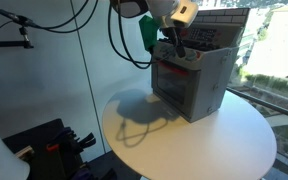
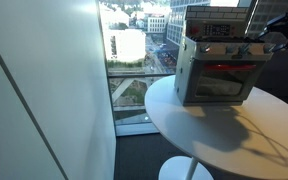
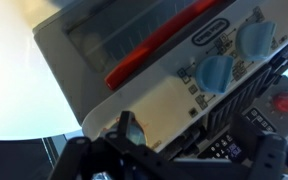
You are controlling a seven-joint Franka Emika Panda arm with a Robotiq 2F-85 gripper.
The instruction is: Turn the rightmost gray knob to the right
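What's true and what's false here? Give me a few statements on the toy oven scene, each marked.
1. The toy oven stands on a round white table. True.
2. Its front handle is green. False: it is red.
3. The pincer hovers close to the oven. True.
4. The table stands far from any window. False: a window is right beside it.

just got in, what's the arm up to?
The Franka's gripper hangs just above a toy oven standing on the round white table. The wrist view looks down the oven's front at its red handle and two gray knobs. No knob is gripped yet.
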